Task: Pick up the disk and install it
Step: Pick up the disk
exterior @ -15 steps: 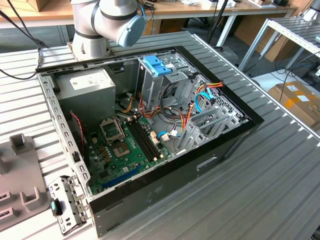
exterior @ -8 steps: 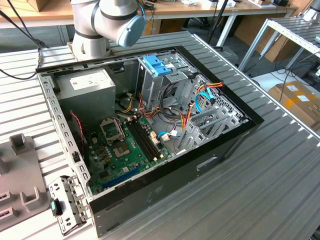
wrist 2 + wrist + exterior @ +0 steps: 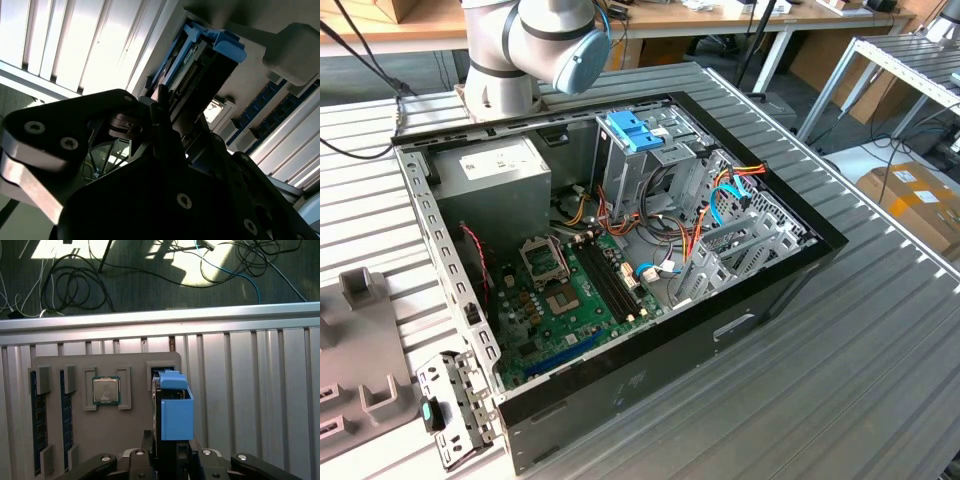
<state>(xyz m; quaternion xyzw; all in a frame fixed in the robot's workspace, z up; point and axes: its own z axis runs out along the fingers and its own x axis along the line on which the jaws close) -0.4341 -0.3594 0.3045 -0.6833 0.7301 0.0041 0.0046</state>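
Gripper (image 3: 169, 445) closed on the upright disk (image 3: 177, 412) at the grey holder (image 3: 132, 425) by the worktop (image 3: 250, 390) edge. Tilting could snag it.

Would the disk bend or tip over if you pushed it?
Probably stiff: the disk looks like a solid block in a blue plastic frame. It seems to stand on a narrow end in the tray slot, so outside it, a push might tip it.

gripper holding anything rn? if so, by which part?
Yes: the disk. The gripper looks shut on its two flat sides at the end nearest the wrist; the blue carrier end points away, above the grey tray.
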